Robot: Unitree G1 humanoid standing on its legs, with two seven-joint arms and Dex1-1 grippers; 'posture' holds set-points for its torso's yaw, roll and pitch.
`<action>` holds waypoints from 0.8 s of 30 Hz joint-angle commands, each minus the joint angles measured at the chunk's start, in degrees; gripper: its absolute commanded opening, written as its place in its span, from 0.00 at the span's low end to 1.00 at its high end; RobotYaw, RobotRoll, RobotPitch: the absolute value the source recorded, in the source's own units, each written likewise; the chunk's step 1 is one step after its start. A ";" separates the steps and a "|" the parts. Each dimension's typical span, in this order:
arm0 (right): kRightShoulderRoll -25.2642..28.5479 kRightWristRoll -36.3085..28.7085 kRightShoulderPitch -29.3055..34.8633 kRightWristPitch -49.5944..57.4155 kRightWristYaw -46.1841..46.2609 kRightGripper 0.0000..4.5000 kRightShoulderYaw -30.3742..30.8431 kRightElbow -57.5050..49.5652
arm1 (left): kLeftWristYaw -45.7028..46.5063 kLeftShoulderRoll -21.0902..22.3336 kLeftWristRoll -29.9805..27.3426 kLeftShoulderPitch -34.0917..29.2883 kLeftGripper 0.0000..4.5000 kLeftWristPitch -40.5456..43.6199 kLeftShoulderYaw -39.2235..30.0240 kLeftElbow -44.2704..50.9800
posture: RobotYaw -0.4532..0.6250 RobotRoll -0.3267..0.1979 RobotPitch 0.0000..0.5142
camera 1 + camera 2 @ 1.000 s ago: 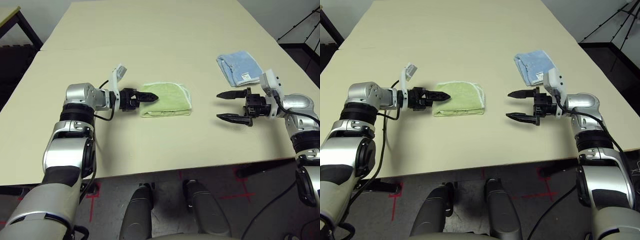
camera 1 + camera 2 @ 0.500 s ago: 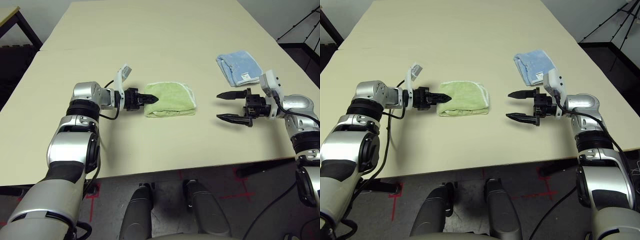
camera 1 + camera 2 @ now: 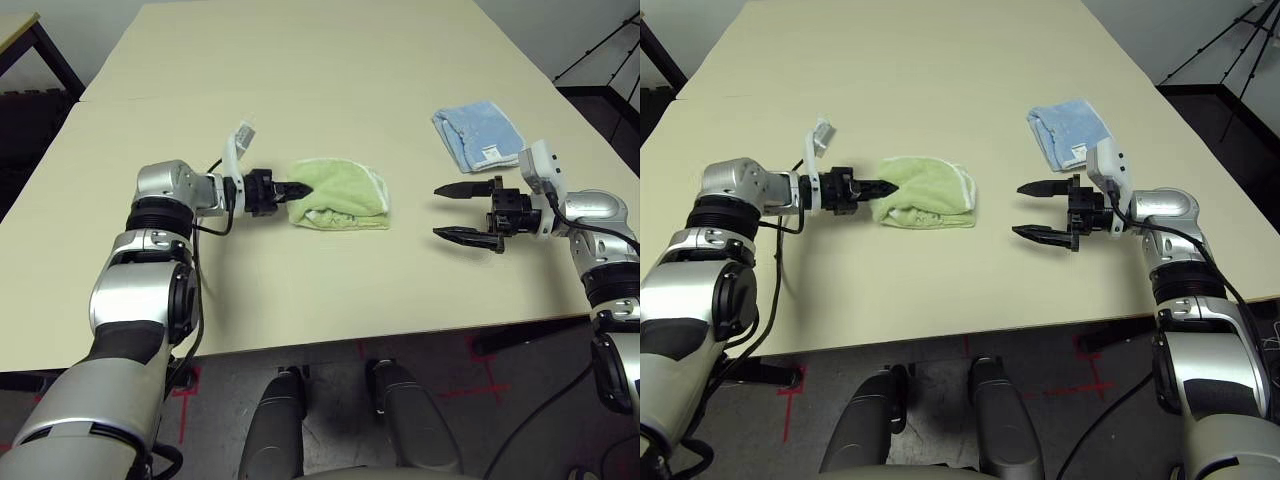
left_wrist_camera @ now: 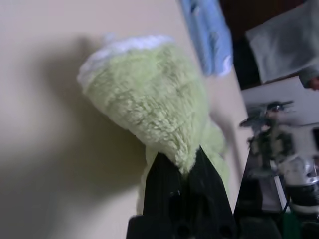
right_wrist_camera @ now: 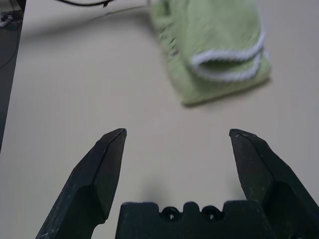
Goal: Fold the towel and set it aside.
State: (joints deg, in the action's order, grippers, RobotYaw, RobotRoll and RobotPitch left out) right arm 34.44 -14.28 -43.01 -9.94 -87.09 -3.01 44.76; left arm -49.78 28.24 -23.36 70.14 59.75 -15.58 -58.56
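The light green towel (image 3: 343,193) lies folded near the middle of the table, its white-edged open side facing right. My left gripper (image 3: 297,187) is shut on the towel's left edge and lifts that edge a little, so the cloth bunches up. In the left wrist view the green cloth (image 4: 158,105) rises from between the black fingers (image 4: 168,183). My right gripper (image 3: 440,211) hovers open to the right of the towel, apart from it. Across the bare table from its spread fingers (image 5: 102,166) lies the towel (image 5: 209,46).
A smaller folded light blue cloth (image 3: 478,134) lies at the back right of the cream table (image 3: 300,80). A seam runs across the tabletop behind the towel. A dark tripod (image 3: 603,55) stands off the table's right edge.
My left gripper, newly shut on the towel's left edge, has raised it and pulled back left a little; the flat fold is now humped. The right arm has stayed put.
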 commanded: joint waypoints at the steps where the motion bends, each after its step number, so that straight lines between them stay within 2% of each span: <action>1: -0.28 0.43 -0.65 -0.83 0.40 1.00 0.50 0.97 | 7.91 2.14 -1.59 2.12 0.00 -8.96 -6.31 -3.71 | 0.42 0.62 0.31; 8: -1.35 0.33 -1.67 -1.17 0.59 1.00 0.70 1.09 | 25.93 3.77 -3.40 4.16 0.00 -29.05 -16.00 -8.48 | 0.43 0.62 0.30; 15: -1.40 0.20 -2.01 -1.10 0.65 1.00 0.62 0.91 | 35.99 5.56 -5.14 1.06 0.00 -45.31 -22.16 -10.20 | 0.43 0.62 0.29; 19: -1.51 0.15 -2.19 -1.04 0.76 1.00 0.60 0.86 | 38.09 6.49 -6.50 -0.48 0.00 -51.04 -24.73 -11.07 | 0.43 0.62 0.29; 24: -3.16 -1.98 -3.07 1.98 3.68 1.00 -1.30 0.54 | 39.43 6.36 -6.30 -1.18 0.00 -52.47 -24.43 -11.31 | 0.43 0.62 0.28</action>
State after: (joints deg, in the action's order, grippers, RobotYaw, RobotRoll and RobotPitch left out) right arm 31.84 -14.86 -45.27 -9.27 -84.68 -3.22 45.41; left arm -10.75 34.53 -29.22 69.44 7.85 -39.94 -69.10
